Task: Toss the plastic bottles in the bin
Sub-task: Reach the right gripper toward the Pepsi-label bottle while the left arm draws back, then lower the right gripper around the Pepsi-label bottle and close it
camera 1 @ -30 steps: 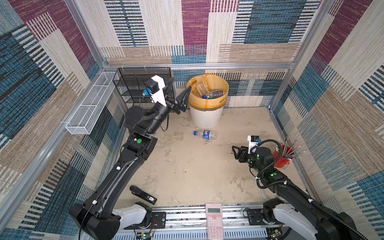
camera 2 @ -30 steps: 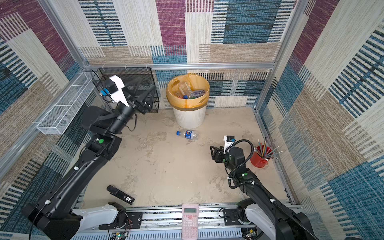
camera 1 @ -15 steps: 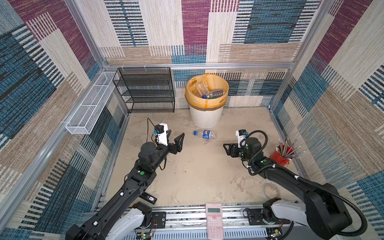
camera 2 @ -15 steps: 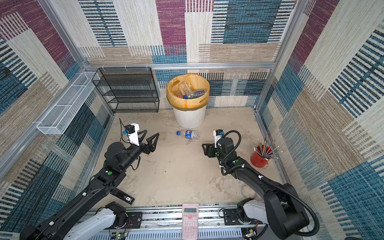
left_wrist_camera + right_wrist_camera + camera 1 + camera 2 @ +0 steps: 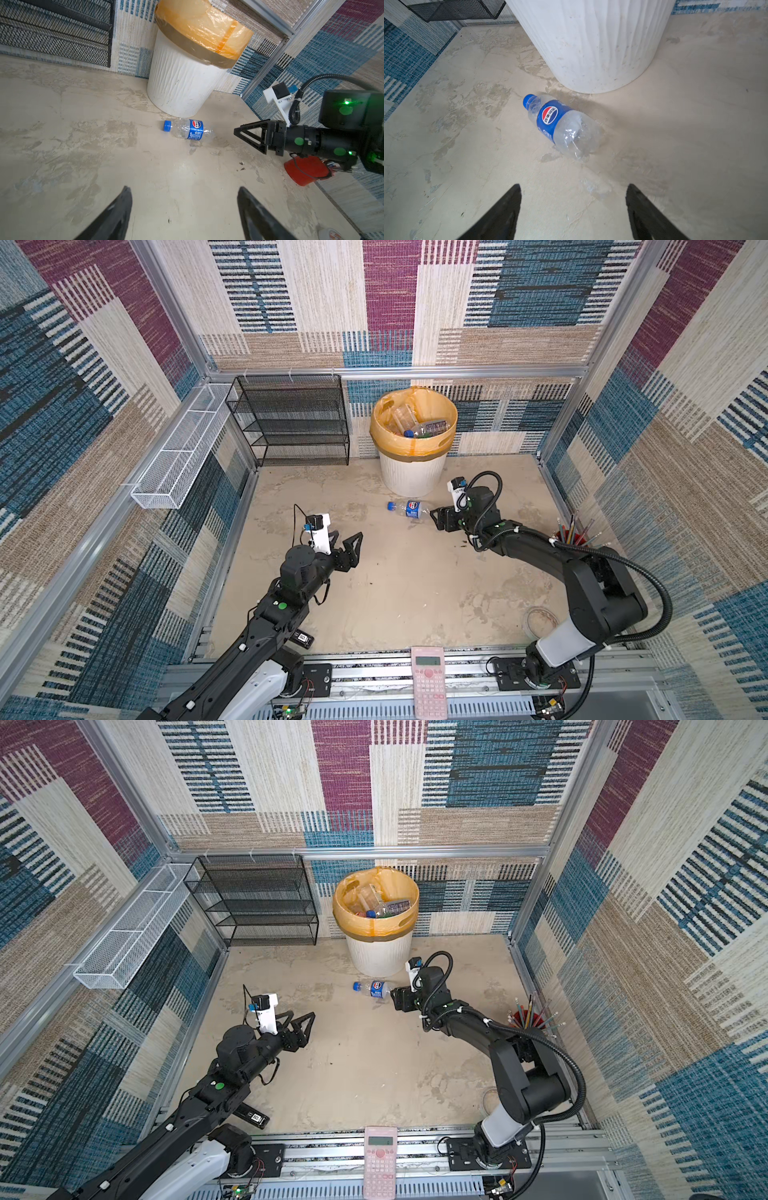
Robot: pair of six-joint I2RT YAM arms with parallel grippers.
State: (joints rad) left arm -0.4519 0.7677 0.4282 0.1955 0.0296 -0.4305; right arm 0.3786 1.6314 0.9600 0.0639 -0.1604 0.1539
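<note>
Lowered since a second ago, left gripper (image 5: 346,536) and right gripper (image 5: 434,517) are held spread and empty, one bottle (image 5: 409,509) being left just ahead of the right (the bin (image 5: 411,479) is already part filled).

in the right wrist view the picture's edge cut off the bin (image 5: 591,41), only its lower wall showed. in both top views the bottles (image 5: 430,428) inside it lay over each other; their number could not be told. the right arm (image 5: 332,141) half hid the red cup (image 5: 299,176) in the left wrist view.
</note>
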